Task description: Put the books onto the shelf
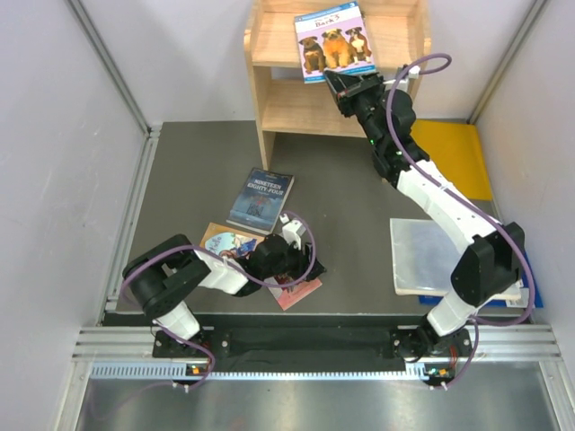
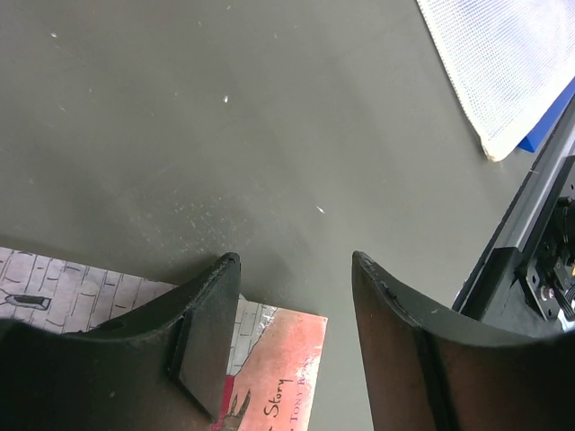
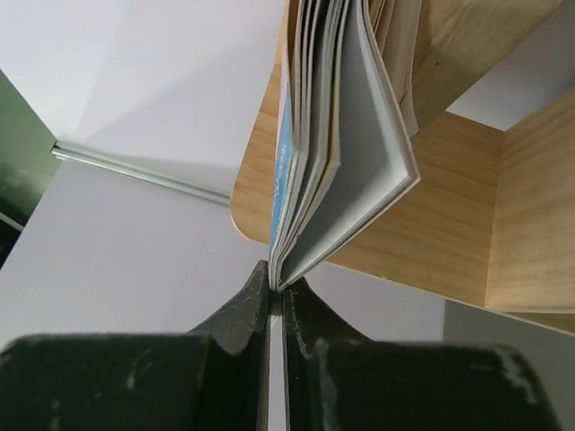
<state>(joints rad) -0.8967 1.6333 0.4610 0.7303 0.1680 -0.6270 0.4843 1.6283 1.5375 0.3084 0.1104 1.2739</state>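
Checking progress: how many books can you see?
4: dog book held at the shelf; blue book, orange book and red book on the table by the left arm. One may be hidden.

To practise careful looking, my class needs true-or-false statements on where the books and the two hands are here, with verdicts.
1. The right hand holds the dog book up at the shelf. True.
2. The left hand is shut on a book. False: it is open and empty, by the red book.
3. The dark blue book lies on the table. True.
4. The yellow folder stands on the shelf. False: it lies on the table, right of the shelf.
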